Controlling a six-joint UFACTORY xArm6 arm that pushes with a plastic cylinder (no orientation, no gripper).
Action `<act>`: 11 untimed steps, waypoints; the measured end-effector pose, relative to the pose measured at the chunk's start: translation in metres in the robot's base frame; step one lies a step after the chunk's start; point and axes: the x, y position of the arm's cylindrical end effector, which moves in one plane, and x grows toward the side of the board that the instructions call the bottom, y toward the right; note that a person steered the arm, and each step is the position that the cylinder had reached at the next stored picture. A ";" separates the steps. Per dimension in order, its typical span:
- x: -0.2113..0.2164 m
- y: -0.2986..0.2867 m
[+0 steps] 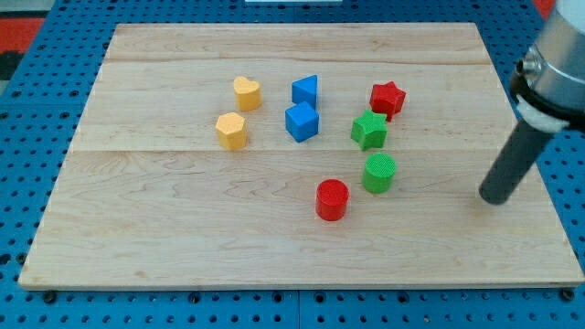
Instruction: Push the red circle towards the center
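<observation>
Red circle (333, 200) is sitting nearest the view's bottom, an upright ribbed cylinder just below the board's middle. Scanning leftward first: yellow heart (247, 92) and yellow hexagon (231, 131), then blue triangle (306, 90), blue cube (302, 121), green star (368, 130), green circle (378, 173) crowding beside red, red star (388, 98). My tip (498, 198) is moving at the far right, touching nothing.

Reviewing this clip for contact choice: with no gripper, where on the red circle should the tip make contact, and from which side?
On its lower-right wall, I'd judge. The red circle sits toward the view's bottom of the cluster, with the green circle close on its upper right. My tip is far right, touching nothing. Pushing up-left heads centreward; hit the round side dead-centre or it slips off.
</observation>
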 end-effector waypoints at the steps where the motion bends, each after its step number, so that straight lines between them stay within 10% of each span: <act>1: 0.023 -0.043; 3: 0.050 -0.144; 11: -0.008 -0.213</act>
